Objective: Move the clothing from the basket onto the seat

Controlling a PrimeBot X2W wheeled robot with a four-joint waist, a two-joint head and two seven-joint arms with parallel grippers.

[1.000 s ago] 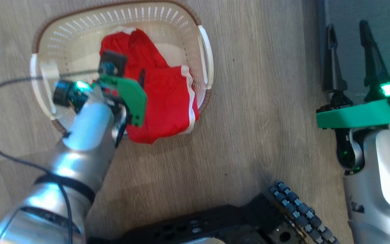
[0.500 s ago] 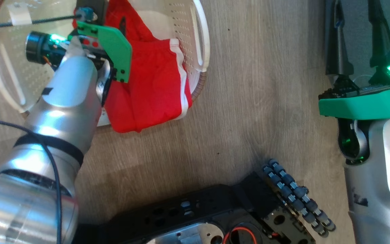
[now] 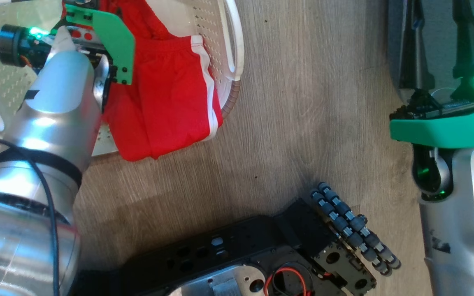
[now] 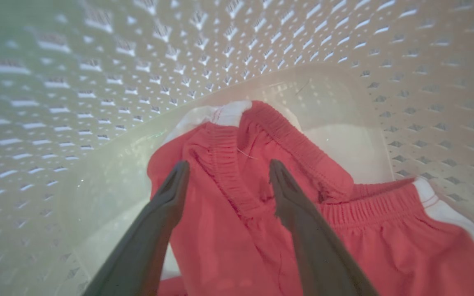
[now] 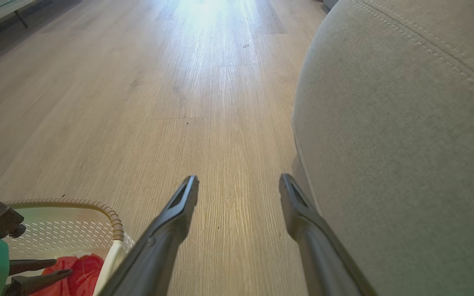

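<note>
The red clothing (image 4: 344, 238) with white trim lies bunched in the cream perforated basket (image 4: 97, 82), and one leg hangs over the rim (image 3: 167, 90). My left gripper (image 4: 228, 164) is open inside the basket, one finger on each side of a fold of elastic waistband; I cannot tell whether it touches. It shows again as the left gripper (image 5: 62, 267) over the clothing (image 5: 82, 265). My right gripper (image 5: 239, 179) is open and empty above the floor, just left of the grey-green seat (image 5: 405, 144). The head view has the right gripper (image 3: 440, 16) by the seat (image 3: 438, 49).
A wooden floor (image 3: 303, 123) runs between the basket (image 3: 233, 61) and the seat. My black base (image 3: 228, 255) and its roller wheel (image 3: 352, 226) lie at the bottom of the head view. A black cable (image 3: 52, 230) trails along my left arm.
The head camera has shifted, so the basket now sits higher and is cut off at the top. My left wrist has drifted a little leftward over the clothing. Both grippers have stayed open.
</note>
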